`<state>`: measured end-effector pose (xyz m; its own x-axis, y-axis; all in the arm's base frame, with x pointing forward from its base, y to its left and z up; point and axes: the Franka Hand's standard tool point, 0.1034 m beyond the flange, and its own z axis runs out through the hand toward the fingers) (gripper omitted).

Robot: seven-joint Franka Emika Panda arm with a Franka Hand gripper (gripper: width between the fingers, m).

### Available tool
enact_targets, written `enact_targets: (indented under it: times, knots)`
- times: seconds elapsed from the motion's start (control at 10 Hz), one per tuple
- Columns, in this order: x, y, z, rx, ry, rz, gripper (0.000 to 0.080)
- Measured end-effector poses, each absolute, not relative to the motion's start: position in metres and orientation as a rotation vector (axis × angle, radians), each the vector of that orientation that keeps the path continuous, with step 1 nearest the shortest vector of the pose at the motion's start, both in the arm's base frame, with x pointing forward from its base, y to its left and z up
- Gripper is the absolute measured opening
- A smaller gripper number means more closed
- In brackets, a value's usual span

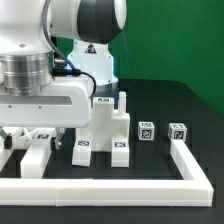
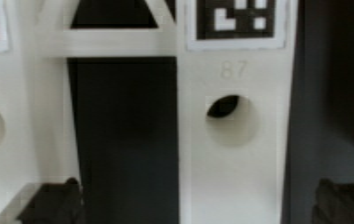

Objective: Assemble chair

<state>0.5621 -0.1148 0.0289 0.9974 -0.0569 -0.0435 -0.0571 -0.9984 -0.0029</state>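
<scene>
In the wrist view a white chair part (image 2: 227, 150) fills the frame. It has a long dark opening, a small dark hole (image 2: 227, 105) and a square tag (image 2: 241, 20). My gripper (image 2: 195, 205) is open, with dark fingertips (image 2: 49, 205) far apart on either side of the part's white bar, not touching it. In the exterior view my gripper (image 1: 40, 128) hangs low over white parts (image 1: 38, 155) at the exterior view's left. A joined blocky chair piece (image 1: 105, 132) with tags stands in the middle. Two short square posts (image 1: 146, 130) (image 1: 178, 131) stand to its right.
The long white L-shaped rail (image 1: 130, 182) runs along the front and up the exterior view's right side. The big white robot arm (image 1: 70, 30) fills the upper left. The table top (image 1: 160, 105) is black.
</scene>
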Motion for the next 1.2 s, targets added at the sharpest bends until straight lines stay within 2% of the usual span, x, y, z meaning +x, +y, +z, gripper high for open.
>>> enact_targets:
  times: [0.6,0.8,0.9,1.2]
  knots:
    - [0.5587,-0.1097,0.0188,-3.136,0.078,0.081,0.0649]
    - [0.5585,-0.1097,0.0185,-3.136,0.078,0.082,0.038]
    - [0.5586,-0.1098,0.0186,-3.136,0.078,0.082,0.028]
    - [0.5586,-0.1098,0.0185,-3.136,0.078,0.082,0.0281]
